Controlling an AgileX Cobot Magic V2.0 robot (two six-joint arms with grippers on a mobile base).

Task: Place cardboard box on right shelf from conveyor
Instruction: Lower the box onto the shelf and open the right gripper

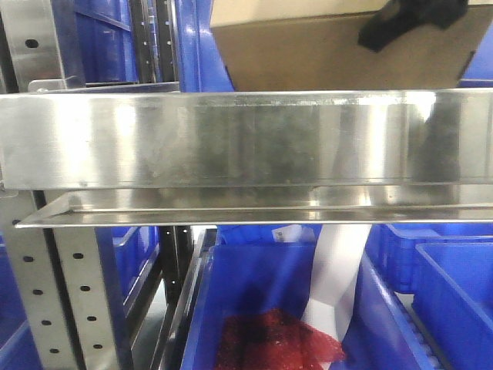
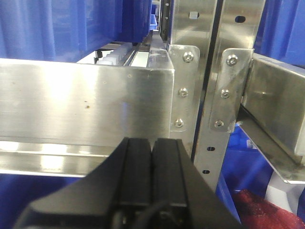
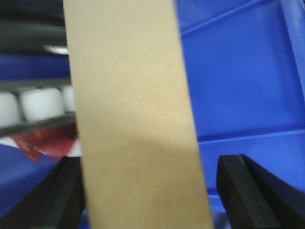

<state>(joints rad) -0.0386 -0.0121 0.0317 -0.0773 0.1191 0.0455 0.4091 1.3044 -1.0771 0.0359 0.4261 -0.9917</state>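
The box was seen above the shelf lip — between the right gripper's wide jaws, contact unclear. The left gripper's jaws were pressed together, empty.

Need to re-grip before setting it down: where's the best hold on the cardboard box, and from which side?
Probably the narrow width of the cardboard box, with one finger on each long side face. In the right wrist view the right end effector straddles that width: its left finger is at the box edge, and its right finger stands apart. Come from the near side, above the steel front lip of the right shelf.
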